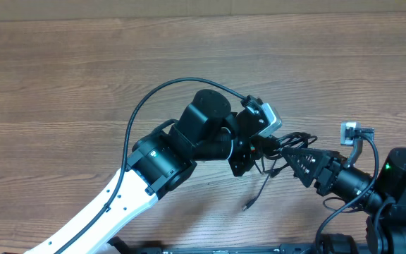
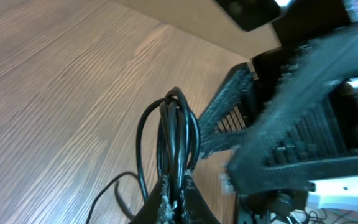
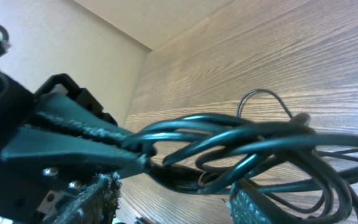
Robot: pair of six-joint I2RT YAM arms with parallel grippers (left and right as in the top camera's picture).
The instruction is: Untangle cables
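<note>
light, floppy cables (image 2: pixel 178 134) are hanging at the left gripper (image 1: pixel 263 145)
its jaws are pinching the loops shut; the right gripper (image 1: pixel 285 156), just beside it, is straddling them, jaws apart; the loose plug end (image 1: pixel 248 206) below is looking like the cleaner hold.

Soft, even light falls from above on your pale wood-grain tabletop (image 1: pixel 83 70). The overhead view is bright and sharp, with only faint shadow beside the white-and-black left arm (image 1: pixel 118 204) near the front edge. In your left wrist view the thick black ribbed fingers (image 2: pixel 291 143) smear out of focus, while the grain stays crisp. In your right wrist view the thin glossy black cables (image 3: pixel 247 140) catch a teal sheen, and the nearest loops go soft.
</note>
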